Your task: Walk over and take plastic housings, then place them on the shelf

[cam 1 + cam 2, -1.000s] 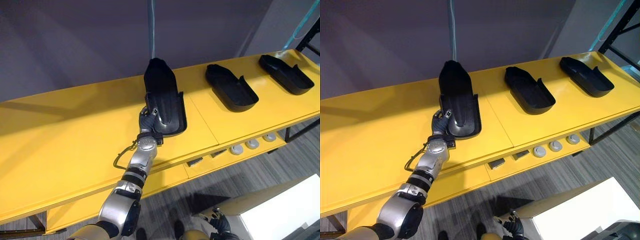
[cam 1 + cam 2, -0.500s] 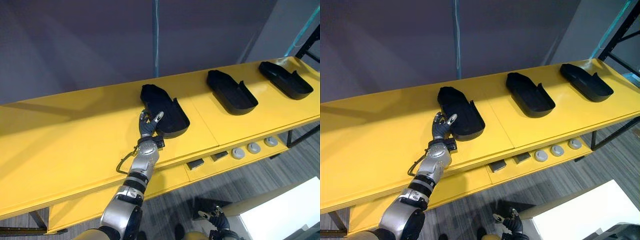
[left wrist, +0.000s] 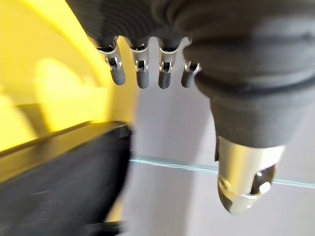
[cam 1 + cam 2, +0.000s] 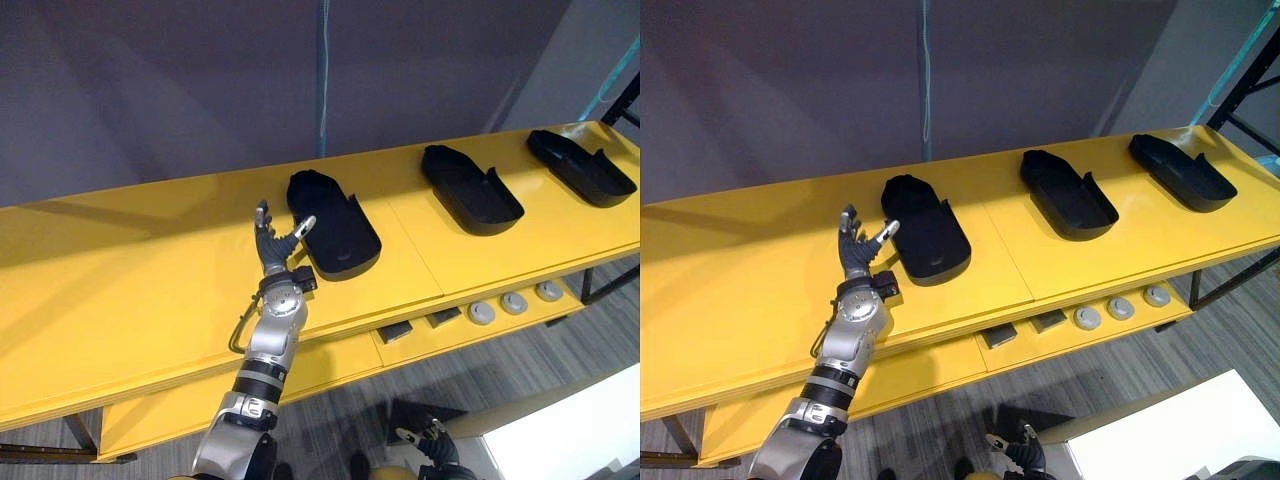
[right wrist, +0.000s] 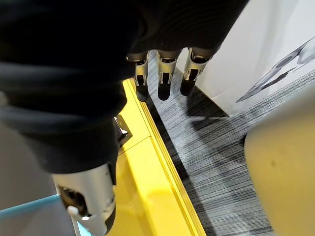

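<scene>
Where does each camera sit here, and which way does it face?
Left eye view: on the head, looking down at the long yellow shelf and nearest black plastic housing; open left robot hand beside it.
Right eye view: same scene, slightly aside; right robot hand low above grey carpet floor.
Left wrist view: along its fingers at that housing.
Right wrist view: past its fingers at shelf edge, floor.
</scene>
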